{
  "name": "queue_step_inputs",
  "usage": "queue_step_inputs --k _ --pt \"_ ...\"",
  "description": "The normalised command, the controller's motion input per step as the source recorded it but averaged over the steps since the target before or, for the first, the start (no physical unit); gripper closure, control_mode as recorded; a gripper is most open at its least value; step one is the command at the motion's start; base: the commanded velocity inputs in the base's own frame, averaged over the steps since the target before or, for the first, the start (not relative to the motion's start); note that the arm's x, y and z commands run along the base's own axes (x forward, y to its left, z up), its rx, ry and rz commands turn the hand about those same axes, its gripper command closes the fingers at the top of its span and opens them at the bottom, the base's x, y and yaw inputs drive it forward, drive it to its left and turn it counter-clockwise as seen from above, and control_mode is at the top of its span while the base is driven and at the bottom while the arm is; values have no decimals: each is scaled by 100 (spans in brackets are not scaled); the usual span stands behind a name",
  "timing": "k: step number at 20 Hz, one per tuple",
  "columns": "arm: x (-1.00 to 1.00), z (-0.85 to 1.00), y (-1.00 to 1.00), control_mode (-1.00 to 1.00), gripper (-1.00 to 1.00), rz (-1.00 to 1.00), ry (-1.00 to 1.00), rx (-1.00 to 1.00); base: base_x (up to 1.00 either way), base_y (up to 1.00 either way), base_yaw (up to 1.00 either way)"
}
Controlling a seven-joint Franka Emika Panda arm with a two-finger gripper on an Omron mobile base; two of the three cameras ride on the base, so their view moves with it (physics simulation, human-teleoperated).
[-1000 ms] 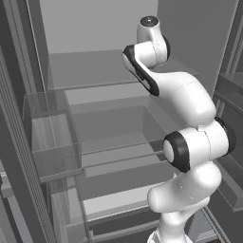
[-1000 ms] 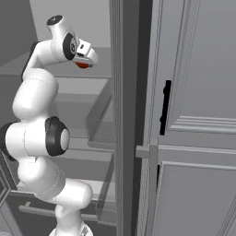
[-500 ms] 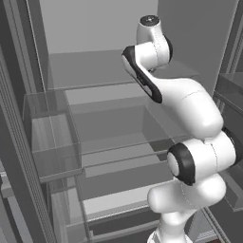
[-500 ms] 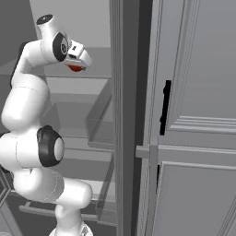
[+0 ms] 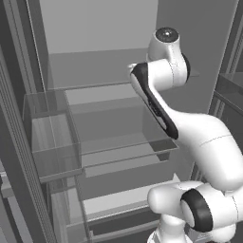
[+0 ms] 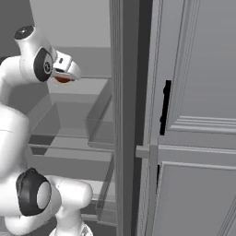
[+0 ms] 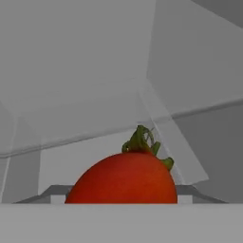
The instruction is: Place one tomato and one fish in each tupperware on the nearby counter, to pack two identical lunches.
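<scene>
1. The white arm rises from the base, bends at a dark elbow joint, then climbs steeply up and back toward the open fridge interior, its wrist folded over at the top.
2. In the right base view the gripper sits at the end of that folded wrist, pointing out sideways and slightly down, above the glass shelf and just short of the fridge's grey door post.
3. A tomato shows as a small red patch tucked directly under the gripper's white housing, touching it and lifted well clear of the glass shelf.
4. In the hand view the tomato sits low in the frame right against the camera, red and glossy, with a green leafy stem on top; grey fridge walls lie behind it.
5. The fingers themselves are hidden, so how wide they stand cannot be told; the tomato hangs at the gripper with nothing under it.
6. In the left base view a clear drawer bin sits left of the glass shelf, below the wrist's height.
</scene>
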Motion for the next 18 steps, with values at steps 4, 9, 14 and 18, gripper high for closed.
queue_step_inputs --k 4,9,14,18 --pt "-100 -15 0 -100 100 8 0 0 0 0 0" --pt "-100 -30 0 -100 100 9 0 0 0 0 0" --pt "-40 -16 0 100 100 5 0 0 -60 0 8" --pt "0 0 0 100 100 0 0 0 -100 1 16"
